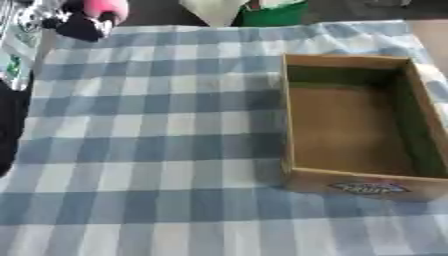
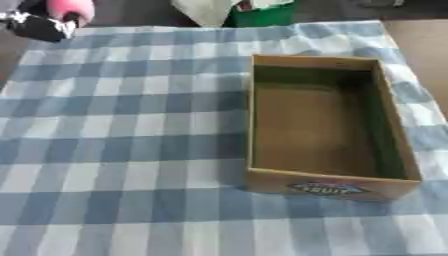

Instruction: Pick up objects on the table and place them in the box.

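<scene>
Blue-checked tabletop (image 1: 149, 150) lying under left hand (image 1: 80, 26) at far corner, clenching pink object (image 1: 107, 8); brown box (image 2: 324, 186) sitting well right of hand.

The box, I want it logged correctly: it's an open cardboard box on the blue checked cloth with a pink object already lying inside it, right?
Not quite. The box is open and sits on the blue checked cloth, but the right eye view shows it empty. The pink object is at the far left corner, at the left hand.
</scene>
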Robot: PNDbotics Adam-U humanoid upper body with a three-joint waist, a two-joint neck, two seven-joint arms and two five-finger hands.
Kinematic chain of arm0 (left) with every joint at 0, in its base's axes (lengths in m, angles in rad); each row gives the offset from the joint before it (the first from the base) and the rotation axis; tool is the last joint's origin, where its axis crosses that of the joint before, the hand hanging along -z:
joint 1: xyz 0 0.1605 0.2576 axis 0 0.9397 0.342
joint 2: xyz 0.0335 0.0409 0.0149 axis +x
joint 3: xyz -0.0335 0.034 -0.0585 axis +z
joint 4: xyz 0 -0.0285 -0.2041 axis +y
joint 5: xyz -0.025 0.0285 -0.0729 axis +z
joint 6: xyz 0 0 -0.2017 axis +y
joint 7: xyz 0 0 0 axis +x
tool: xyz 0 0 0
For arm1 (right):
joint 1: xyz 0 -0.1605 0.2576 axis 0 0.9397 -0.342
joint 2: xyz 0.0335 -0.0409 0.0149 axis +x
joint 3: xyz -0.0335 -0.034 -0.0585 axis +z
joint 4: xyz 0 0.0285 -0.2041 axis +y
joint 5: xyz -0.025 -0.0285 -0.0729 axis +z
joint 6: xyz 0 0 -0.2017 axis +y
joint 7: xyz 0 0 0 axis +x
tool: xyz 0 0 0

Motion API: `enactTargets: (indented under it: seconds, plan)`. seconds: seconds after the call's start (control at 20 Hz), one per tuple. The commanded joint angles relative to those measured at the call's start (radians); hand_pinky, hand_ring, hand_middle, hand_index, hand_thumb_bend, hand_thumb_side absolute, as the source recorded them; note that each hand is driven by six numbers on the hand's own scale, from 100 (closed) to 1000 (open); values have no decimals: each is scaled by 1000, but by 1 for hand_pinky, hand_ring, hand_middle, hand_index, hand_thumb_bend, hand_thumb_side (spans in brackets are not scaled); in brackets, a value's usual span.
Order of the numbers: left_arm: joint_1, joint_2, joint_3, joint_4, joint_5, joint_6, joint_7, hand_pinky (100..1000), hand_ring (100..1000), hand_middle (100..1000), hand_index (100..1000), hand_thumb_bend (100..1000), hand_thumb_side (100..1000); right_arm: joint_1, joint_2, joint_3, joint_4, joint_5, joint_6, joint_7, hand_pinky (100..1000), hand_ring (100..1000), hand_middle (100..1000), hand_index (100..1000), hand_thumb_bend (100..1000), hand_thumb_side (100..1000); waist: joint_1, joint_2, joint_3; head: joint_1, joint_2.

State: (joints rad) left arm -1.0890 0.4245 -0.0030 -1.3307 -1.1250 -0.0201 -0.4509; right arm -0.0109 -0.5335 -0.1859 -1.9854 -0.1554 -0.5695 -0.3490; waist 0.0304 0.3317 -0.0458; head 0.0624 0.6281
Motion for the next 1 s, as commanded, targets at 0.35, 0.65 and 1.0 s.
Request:
enactTargets:
  seconds: [0.35, 0.65, 1.0]
  plan:
    - [-115, -207, -109, -46, 20, 14, 185, 219, 456, 516, 641, 100, 406, -82, -62, -3, -15, -62, -7, -10, 795, 821, 759, 917, 100, 1000, 2, -18, -53, 62, -20]
    - [-103, -300, -145, 44, -33, -26, 240, 220, 465, 519, 641, 100, 398, -151, -98, 6, -15, -103, -39, -6, 793, 819, 761, 914, 100, 1000, 11, -11, -107, 97, -22]
    - [-55, -371, -153, 129, -49, -107, 238, 244, 479, 528, 642, 100, 401, -173, -95, 15, -15, -128, -38, 16, 794, 819, 761, 914, 100, 1000, 15, -9, -122, 106, -22]
